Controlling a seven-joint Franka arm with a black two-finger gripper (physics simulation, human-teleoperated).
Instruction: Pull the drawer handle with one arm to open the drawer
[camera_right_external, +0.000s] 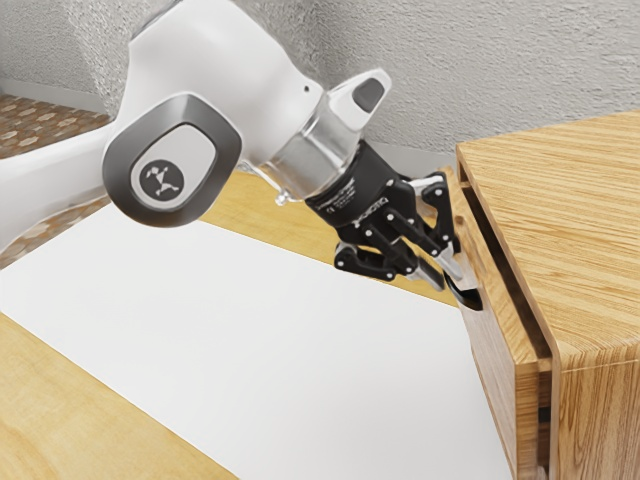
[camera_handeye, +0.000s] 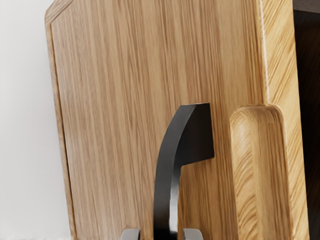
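The arm comes in from 10 o'clock in the exterior view and reaches toward 3 o'clock, where the cabinet (camera_right_external: 575, 190) stands on the table (camera_right_external: 60, 410) at the edge of a white mat (camera_right_external: 250, 340). The gripper (camera_right_external: 455, 272) is at the drawer (camera_right_external: 500, 350) front, its 2 fingers clamped on the black handle (camera_right_external: 468, 297), 1 on each side. In the wrist view the grey fingertips (camera_handeye: 131, 233) flank the handle's curved bar. The drawer is slightly ajar: a dark slit shows between its front and the cabinet body.
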